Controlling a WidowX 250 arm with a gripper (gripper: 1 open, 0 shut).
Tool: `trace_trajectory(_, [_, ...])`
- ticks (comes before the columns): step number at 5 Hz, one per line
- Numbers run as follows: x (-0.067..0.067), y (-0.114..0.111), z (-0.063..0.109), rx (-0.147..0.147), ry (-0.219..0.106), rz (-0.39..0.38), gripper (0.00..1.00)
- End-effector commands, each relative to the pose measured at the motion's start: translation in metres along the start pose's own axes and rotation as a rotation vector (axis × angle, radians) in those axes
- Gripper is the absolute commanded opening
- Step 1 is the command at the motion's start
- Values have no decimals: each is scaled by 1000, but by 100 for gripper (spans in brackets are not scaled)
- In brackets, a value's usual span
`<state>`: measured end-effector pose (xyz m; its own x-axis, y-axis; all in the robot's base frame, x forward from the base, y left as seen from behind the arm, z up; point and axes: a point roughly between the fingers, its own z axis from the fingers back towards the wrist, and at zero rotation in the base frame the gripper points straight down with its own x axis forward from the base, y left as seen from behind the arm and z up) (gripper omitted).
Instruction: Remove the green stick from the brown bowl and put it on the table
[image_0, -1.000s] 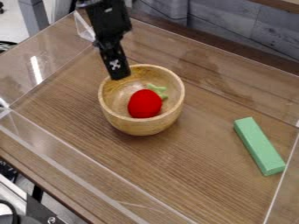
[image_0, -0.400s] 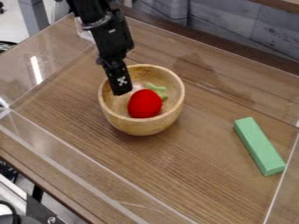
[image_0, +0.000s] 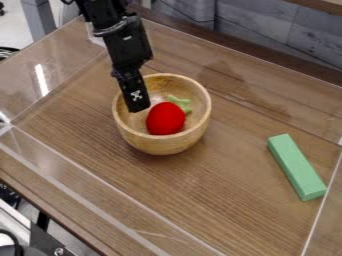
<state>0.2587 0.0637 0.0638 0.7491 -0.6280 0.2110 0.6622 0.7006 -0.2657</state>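
Observation:
The brown bowl stands on the table, left of centre. Inside it lies a red, round object. Only a small piece of the green stick shows, just behind that red object near the far inner wall. My gripper reaches down from the upper left into the left part of the bowl, its black fingers pressed together beside the red object. Whether anything is pinched between them is hidden.
A green rectangular block lies flat on the table at the right, near the clear acrylic wall. Low clear walls run along the left and front edges too. The black arm leans over the bowl's back left.
My gripper has sunk from the bowl's far-left rim down into the bowl, and its fingers have closed. The red object and the block have not moved.

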Motion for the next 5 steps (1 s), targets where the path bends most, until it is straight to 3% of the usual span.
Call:
trace_trajectory(1, [-7,-9,9,7,27,-160,100])
trace_trajectory(2, [-24,-20,-2,-61,98,-332,100])
trace_trajectory(3, [-34,-30,-7,-82,113,-365,0])
trace_trajectory(5, [-48,-25,-11,-94,113,-312,0])
